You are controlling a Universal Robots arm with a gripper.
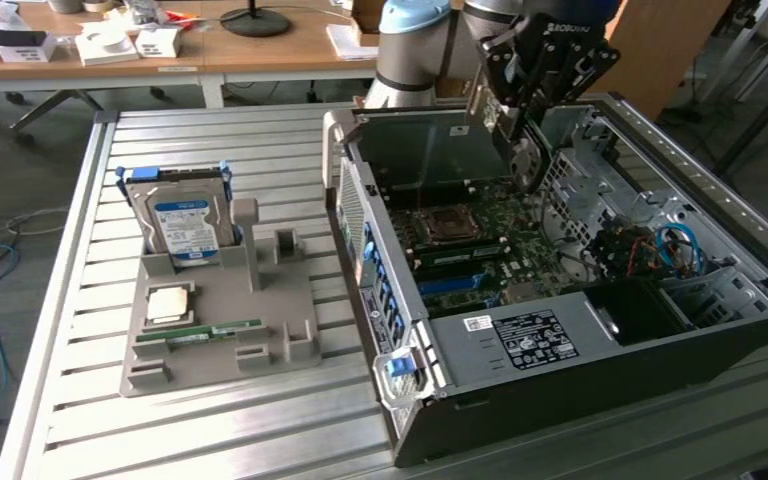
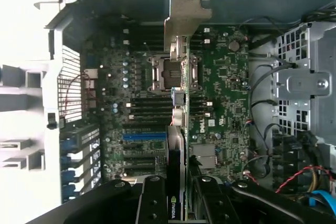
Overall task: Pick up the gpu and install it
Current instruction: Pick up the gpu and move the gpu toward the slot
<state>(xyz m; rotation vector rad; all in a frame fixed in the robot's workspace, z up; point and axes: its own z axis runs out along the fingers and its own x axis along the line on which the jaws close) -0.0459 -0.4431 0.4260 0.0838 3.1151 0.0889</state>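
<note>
The gpu (image 2: 177, 145) is grasped edge-on in the clenched end effector (image 2: 181, 198); the motherboard (image 2: 226, 87) of the open computer case (image 1: 518, 340) is seen directly beneath.

Am keeping watch on grey blue-capped robot arm (image 1: 408, 50): reaching forward, wrist pointing straight down. Black two-finger gripper (image 1: 531, 115) hanging near-vertical. In wrist view, black fingers (image 2: 152, 200) pressing in from both sides, clamping thin dark gpu card (image 2: 178, 150) edge-on.
</note>
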